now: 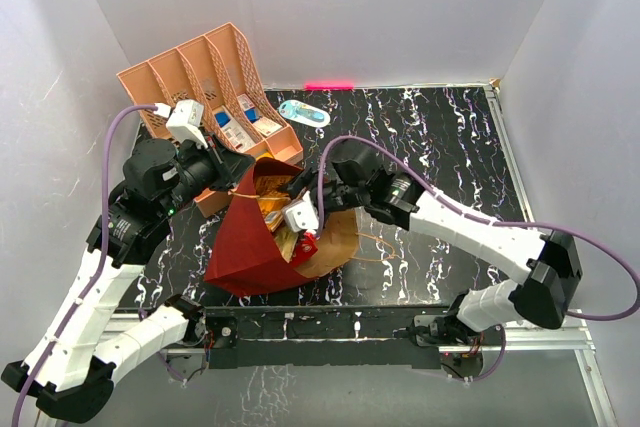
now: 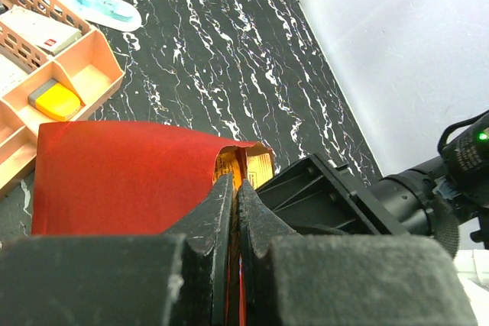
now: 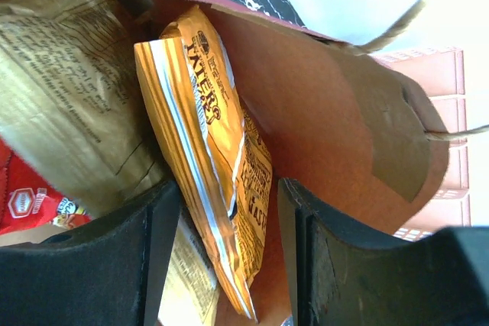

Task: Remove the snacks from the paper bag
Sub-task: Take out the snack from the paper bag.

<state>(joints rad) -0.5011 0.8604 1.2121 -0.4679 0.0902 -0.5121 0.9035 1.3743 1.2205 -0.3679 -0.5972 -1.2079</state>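
Upper left: peach organizer, light-blue oval just right of it, both close behind the paper bag. Left gripper: jaws pinching bag's upper rim. Bag lies centre frame, mouth facing right onto bare tabletop. Right gripper in the mouth, jaws spread astride the orange packet; its long axis runs top to bottom in wrist view.

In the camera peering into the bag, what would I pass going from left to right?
gold-brown packet → orange packet → paper bag's brown inner wall
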